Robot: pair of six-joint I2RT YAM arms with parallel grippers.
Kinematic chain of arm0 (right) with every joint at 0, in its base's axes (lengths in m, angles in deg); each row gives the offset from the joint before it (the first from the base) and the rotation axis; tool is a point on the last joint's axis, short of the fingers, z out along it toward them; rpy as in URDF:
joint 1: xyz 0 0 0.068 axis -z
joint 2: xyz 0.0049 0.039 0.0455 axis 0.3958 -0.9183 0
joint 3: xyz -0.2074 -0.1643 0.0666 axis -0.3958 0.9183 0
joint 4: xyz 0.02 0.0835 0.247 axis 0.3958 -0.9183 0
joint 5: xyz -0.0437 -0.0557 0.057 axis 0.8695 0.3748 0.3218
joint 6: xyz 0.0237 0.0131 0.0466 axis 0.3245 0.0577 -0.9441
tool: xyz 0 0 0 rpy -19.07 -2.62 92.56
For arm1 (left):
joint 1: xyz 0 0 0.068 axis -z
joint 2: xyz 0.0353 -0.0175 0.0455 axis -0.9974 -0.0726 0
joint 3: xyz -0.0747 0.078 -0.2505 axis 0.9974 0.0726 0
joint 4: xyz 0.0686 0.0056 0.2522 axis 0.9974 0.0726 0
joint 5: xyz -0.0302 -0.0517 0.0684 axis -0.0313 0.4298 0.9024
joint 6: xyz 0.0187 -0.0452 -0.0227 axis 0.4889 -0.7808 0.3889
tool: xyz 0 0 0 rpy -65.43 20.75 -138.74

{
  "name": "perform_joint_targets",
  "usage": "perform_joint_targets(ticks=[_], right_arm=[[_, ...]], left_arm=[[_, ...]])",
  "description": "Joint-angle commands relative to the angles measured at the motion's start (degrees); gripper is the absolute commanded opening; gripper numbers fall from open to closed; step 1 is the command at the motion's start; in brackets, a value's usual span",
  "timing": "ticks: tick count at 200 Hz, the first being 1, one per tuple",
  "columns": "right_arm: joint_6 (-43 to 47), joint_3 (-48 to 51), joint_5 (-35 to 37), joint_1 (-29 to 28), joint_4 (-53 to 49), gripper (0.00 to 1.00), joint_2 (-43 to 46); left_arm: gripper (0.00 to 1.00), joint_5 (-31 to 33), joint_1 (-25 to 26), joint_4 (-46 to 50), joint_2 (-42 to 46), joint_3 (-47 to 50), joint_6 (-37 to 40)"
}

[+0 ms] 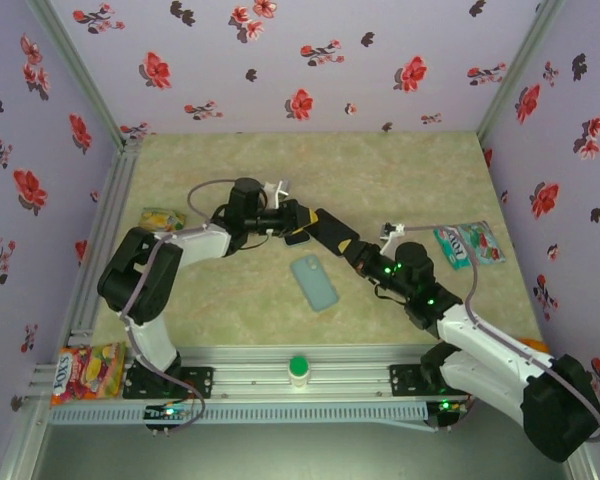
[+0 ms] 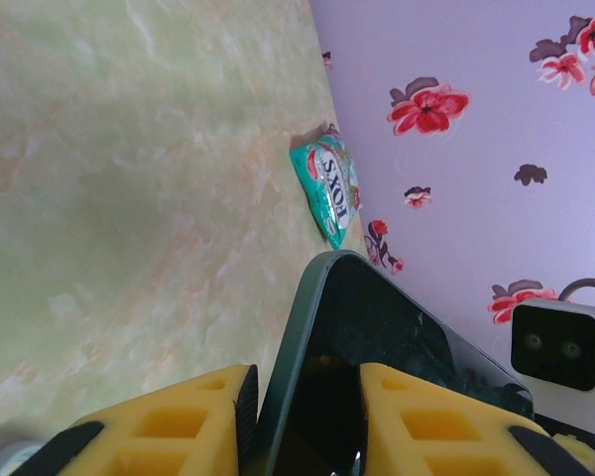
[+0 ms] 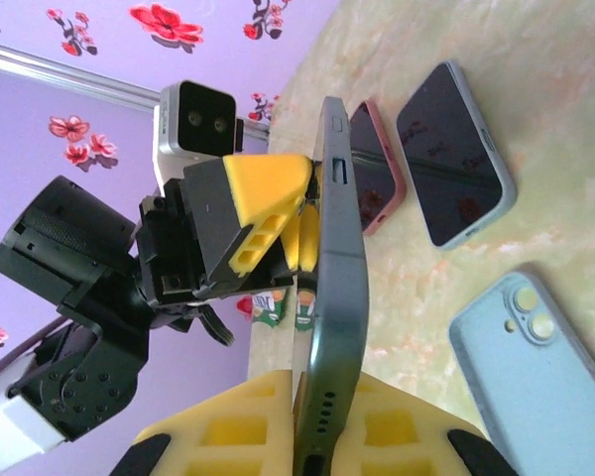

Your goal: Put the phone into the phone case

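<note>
Slim glossy phone (image 1: 335, 232), rounded pale-blue case (image 1: 314, 282)

Printed in bold white capitals on a teal snack packet (image 2: 329, 188) lying on the table, seen sideways in the left wrist view and reading, as far as can be told, "FOXS". Printed again in white capitals on a red band along the edge of a colourful candy packet (image 1: 88, 370) at the near left corner in the top view, legible only in part as "OXS". Too small to read on a small yellow-green packet (image 1: 161, 218) further back on the left.
</note>
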Motion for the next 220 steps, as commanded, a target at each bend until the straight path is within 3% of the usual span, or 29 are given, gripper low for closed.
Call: perform_joint_targets(ticks=[1,106,220], right_arm=[[4.2,-1.5,-7.0,-3.8,11.6,0.0,3.1],[3.8,-0.5,-4.1,-7.8,7.7,0.0,5.7],[1.4,3.1,0.3,-11.4,6.0,0.0,7.8]], left_arm=[[0.33,2.7,1.6,3.7,-2.4,0.9,1.7],[0.44,4.7,-0.3,2.9,0.0,3.9,1.9],[0.45,5.8,-1.8,2.6,1.7,6.0,2.4]])
